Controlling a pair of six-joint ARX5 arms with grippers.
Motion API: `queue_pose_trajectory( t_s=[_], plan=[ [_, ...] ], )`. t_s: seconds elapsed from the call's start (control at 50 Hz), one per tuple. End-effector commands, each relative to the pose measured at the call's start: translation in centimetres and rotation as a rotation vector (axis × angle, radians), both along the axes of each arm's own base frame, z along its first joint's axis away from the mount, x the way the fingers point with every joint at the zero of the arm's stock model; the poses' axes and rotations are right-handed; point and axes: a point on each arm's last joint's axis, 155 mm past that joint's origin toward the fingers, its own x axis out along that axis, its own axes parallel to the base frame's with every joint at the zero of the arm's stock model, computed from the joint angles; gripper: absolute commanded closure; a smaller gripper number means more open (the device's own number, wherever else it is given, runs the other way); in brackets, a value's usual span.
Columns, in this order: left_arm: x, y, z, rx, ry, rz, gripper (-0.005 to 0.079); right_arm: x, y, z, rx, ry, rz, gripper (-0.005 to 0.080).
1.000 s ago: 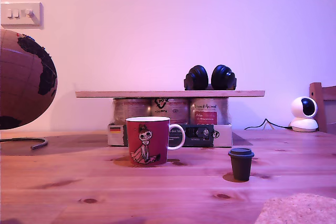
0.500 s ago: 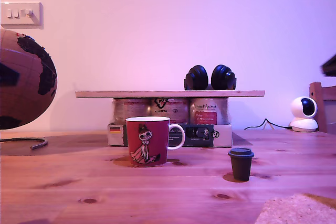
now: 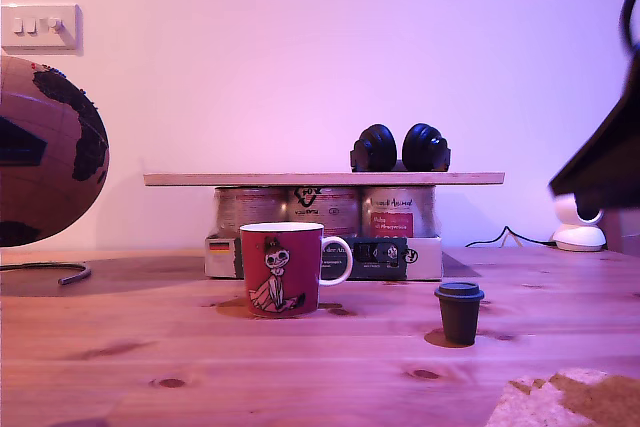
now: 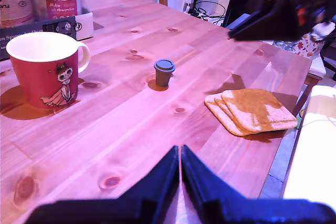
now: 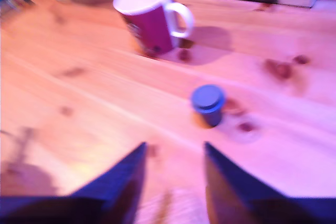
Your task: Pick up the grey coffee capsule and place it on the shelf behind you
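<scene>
The grey coffee capsule (image 3: pixel 459 313) stands upright on the pine tabletop, to the exterior view's right of the red mug (image 3: pixel 285 268). Behind them the shelf (image 3: pixel 323 178), a thin light plank, rests on a row of tins. My first gripper (image 4: pixel 180 150) is shut and empty, low over the table, well short of the capsule (image 4: pixel 164 72). My second gripper (image 5: pixel 174 145) is open and hovers above the table, with the capsule (image 5: pixel 208 104) just beyond its fingertips; this view is blurred. A dark arm part (image 3: pixel 600 162) shows at the exterior view's right edge.
Black headphones (image 3: pixel 400 148) sit on the shelf. A globe (image 3: pixel 45 152) fills the exterior view's left, a small white camera (image 3: pixel 577 237) stands at its right. Cork coasters (image 4: pixel 252 109) lie past the capsule, under the other arm (image 4: pixel 281 14).
A dark arm part has swung into the exterior view's right edge and grown larger, now partly covering the white camera. Capsule and mug have not moved.
</scene>
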Motion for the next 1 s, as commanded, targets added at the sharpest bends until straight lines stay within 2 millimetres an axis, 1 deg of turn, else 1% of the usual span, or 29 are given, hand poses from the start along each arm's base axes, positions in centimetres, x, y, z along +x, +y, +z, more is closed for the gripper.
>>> queue_pose_trajectory(
  t_s=[0.0,0.1,0.28,0.54,0.74,0.84,0.98],
  plan=[
    [0.0,-0.1,0.0,0.001,-0.006,-0.005,0.0762,0.4,0.3,0.1,-0.034,-0.034,0.018,0.0285],
    [0.0,-0.1,0.0,0.001,-0.006,-0.005,0.0762,1.1,0.5,-0.6,-0.087,-0.057,0.027,0.0275],
    [0.0,-0.1,0.0,0.001,-0.006,-0.004,0.0762,2.1,1.4,-1.5,-0.134,-0.091,0.065,0.0275],
    [0.1,0.0,-0.1,0.005,-0.007,0.005,0.0762,3.8,2.0,-3.0,-0.14,-0.097,0.06,0.0275],
    [0.2,0.1,-0.1,0.006,-0.007,0.008,0.0762,4.6,2.4,-5.2,-0.159,-0.049,0.062,0.0275],
    [0.2,0.1,-0.1,0.006,-0.007,0.009,0.0762,5.4,2.6,-6.0,-0.17,-0.022,0.056,0.0275],
    [0.2,0.1,-0.1,0.006,-0.007,0.008,0.0762,7.1,3.3,-5.9,-0.172,-0.018,0.055,0.0275]
  ],
)
